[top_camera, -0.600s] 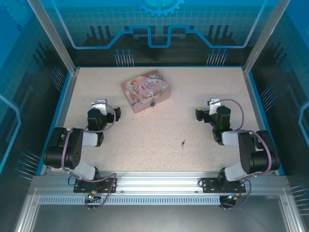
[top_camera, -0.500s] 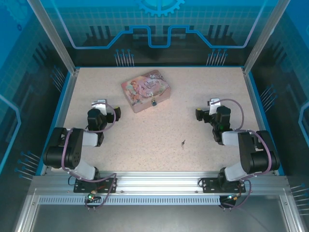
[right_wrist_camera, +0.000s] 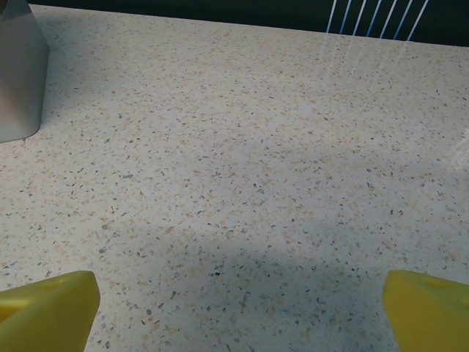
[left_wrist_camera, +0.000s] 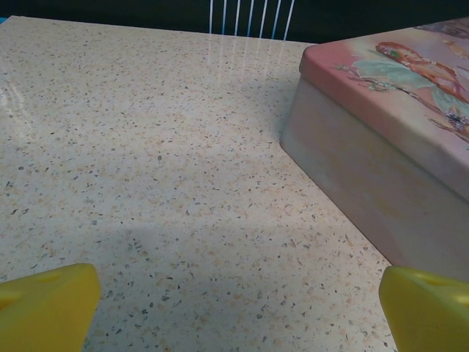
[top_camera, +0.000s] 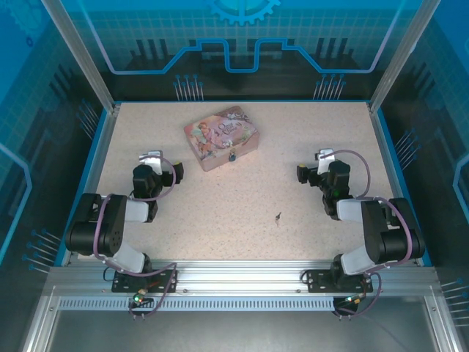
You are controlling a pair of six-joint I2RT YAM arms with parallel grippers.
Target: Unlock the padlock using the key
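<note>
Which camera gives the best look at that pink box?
The top external view: the whole pink box with its lid picture. Left wrist shows one corner close up; right wrist, a grey sliver, probably its edge.

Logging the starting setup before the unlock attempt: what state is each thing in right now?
padlock, at the pink box's near side; shackle too small to judge.
key, lying loose on the table, unheld.
pink box, lid shut.
left pincer, open, empty.
right pincer, open, empty.
</note>
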